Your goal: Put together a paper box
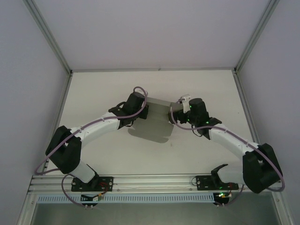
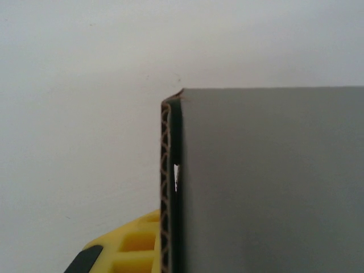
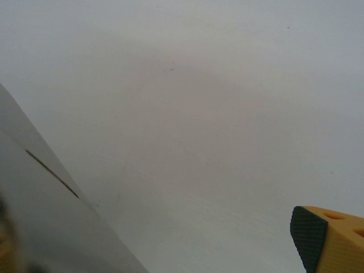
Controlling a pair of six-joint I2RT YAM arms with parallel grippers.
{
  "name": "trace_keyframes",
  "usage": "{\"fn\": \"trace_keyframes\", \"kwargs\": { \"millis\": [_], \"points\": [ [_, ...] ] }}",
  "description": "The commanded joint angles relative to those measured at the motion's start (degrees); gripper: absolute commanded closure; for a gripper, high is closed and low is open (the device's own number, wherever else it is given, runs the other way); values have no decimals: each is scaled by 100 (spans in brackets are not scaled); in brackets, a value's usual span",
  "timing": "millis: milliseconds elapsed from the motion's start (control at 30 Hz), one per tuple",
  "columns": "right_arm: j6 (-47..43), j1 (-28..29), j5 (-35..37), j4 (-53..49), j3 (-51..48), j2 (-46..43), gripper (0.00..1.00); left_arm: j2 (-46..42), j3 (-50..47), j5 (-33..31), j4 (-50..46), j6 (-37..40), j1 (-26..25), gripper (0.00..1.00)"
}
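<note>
Left claw (image 1: 142, 111): clamped shut on the grey card box (image 1: 154, 119), apparently steadying its edge.
Right claw (image 1: 176, 111): wide open at the opposite edge, holding nothing.

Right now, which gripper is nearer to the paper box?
Left. The left gripper is shut on the paper box at its left edge; the right gripper stands open beside its right edge.

The paper box (image 1: 151, 123) is no box yet, just a partly folded sheet of plain grey card. It sits about mid-table (image 1: 206, 154), somewhat closer to the far edge than the near one. A rounded flap (image 1: 149, 137) points toward the near edge. Up close, the cut edge (image 2: 166, 187) shows brown corrugation. Another grey panel has a thin dark slit (image 3: 51, 173).
</note>
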Motion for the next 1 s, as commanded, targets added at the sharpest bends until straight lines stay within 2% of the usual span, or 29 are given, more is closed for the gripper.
{"fn": "trace_keyframes", "kwargs": {
  "millis": [0, 167, 367, 700, 833, 967],
  "points": [
    [242, 31, -12, 426, 344, 334, 0, -21, 156, 258, 138, -155, 21, 100],
    [501, 301, 1195, 597, 552, 753, 0, 157, 247, 97, -1, -311, 19, 100],
    [826, 369, 1428, -22, 476, 381, 0, 238, 293, -245, -126, -463, 111, 100],
    [1026, 244, 509, -1477, -74, -1899, 0, 28, -12, 70, 65, -351, 519, 100],
    [1035, -312, 101, -1746, -48, -2370, 0, -186, -281, 278, 244, -233, 603, 100],
    [1073, -1171, -604, -1929, 147, -2151, 4, -337, -402, 446, 261, -225, 651, 100]
  ]
}}
